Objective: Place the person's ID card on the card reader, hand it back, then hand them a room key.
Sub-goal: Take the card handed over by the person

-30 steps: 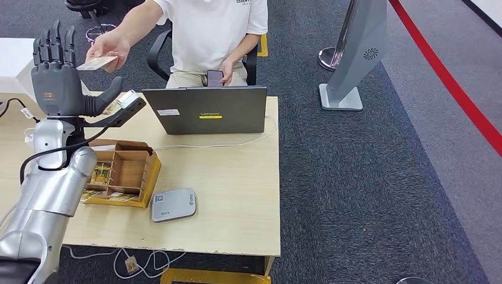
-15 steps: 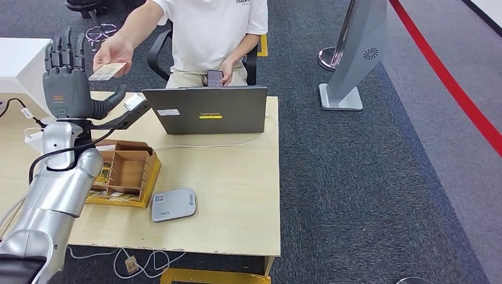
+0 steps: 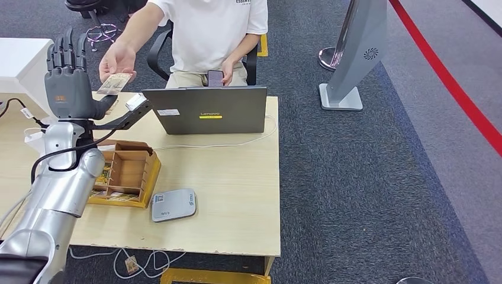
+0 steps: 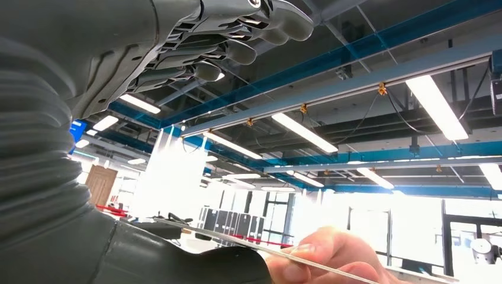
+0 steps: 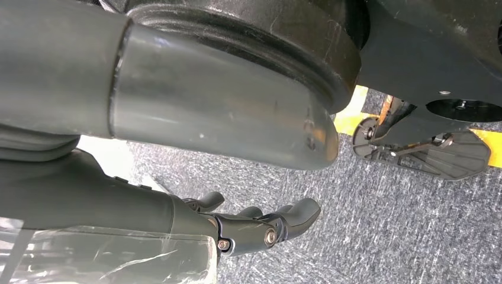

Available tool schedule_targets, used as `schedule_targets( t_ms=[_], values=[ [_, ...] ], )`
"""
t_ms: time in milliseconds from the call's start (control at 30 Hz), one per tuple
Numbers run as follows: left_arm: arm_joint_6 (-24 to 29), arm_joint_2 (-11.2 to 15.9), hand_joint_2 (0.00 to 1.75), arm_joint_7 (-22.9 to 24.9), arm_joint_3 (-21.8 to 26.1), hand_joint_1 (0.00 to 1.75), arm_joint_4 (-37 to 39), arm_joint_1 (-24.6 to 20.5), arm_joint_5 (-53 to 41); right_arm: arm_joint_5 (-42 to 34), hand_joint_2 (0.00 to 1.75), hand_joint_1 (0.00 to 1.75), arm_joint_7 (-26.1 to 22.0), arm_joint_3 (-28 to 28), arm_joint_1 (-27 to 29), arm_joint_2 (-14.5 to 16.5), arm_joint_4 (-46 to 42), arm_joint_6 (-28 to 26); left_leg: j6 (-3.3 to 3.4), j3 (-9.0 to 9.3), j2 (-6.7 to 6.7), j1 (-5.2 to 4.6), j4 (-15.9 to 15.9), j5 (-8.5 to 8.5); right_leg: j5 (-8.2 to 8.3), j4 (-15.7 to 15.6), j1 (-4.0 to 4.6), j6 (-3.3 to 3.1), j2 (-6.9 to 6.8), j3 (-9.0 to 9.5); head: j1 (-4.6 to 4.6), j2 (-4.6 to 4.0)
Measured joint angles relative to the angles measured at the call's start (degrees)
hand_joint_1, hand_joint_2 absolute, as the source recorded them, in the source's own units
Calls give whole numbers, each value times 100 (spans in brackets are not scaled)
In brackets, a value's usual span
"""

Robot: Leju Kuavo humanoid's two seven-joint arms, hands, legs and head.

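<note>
Beige ID card is being offered by the person's hand, so you're keeping your left hand raised, fingers spread, grasping nothing yet.

one person is seen seated behind the surface, and two of their hands can be counted: one holding one id card, the other on one phone. one laptop, one card reader and one wooden tray are counted on the surface. two robot hands are spotted, left and right. one grey stand is seen on the floor.
</note>
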Motion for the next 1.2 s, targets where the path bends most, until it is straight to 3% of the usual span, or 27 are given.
schedule_targets(
  t_ms=[167,200,300,333,1200],
  values=[
    [-8,-1,175,3,0,0,0,0,-7,2,0,0,6,0,0,0,0,0,0,0,0,0,0,0,0,0,0,0,0,0,0,-1],
    [-12,-2,175,8,0,24,0,0,-11,3,0,0,11,-1,0,0,0,0,0,0,0,0,0,0,0,0,0,0,0,0,0,-1],
    [-34,-7,175,32,-1,155,0,0,-20,4,0,0,31,-4,0,0,0,0,0,0,0,0,0,0,0,0,0,0,0,0,0,-1],
    [-49,-10,175,34,-4,175,0,1,-23,5,0,0,34,-7,-1,0,0,1,0,0,0,0,0,0,0,0,0,0,0,0,0,0],
    [-341,-110,175,-196,-363,175,-39,68,35,103,0,0,1,-129,0,-1,2,35,0,0,0,-1,0,0,0,0,-1,0,0,6,0,-1]
  ],
)
